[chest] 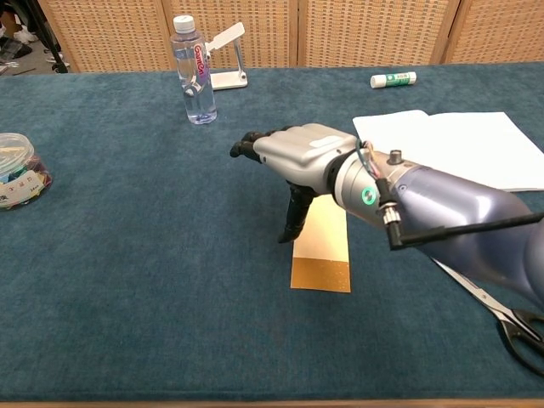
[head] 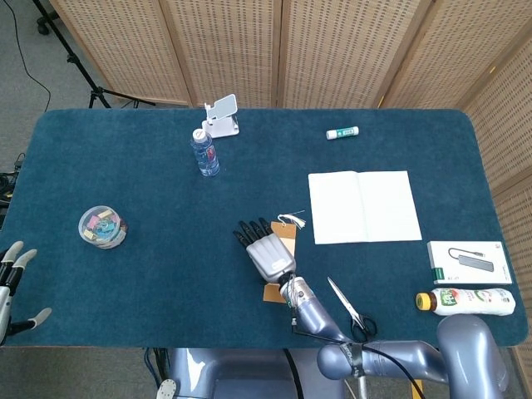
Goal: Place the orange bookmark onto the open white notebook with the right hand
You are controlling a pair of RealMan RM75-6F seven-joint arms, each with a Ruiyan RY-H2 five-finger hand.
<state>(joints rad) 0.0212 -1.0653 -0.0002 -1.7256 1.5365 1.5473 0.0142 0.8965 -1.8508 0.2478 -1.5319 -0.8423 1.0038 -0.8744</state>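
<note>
The orange bookmark (chest: 321,259) lies flat on the blue cloth, its upper part hidden under my right hand (chest: 293,157); in the head view only its top corner (head: 287,234) and bottom edge show. My right hand (head: 264,251) hovers over the bookmark's left side, palm down, fingers stretched forward and thumb pointing down beside the bookmark's left edge, holding nothing. The open white notebook (head: 362,206) lies to the right, also seen at the chest view's right edge as the notebook (chest: 459,144). My left hand (head: 12,287) hovers over the table's front left corner, fingers apart.
Black scissors (head: 351,309) lie right of the bookmark. A water bottle (chest: 193,71), phone stand (head: 222,115) and glue stick (head: 342,132) are at the back. A jar of clips (head: 103,226) sits at the left. A white box (head: 469,262) and a lying bottle (head: 467,301) are at the right.
</note>
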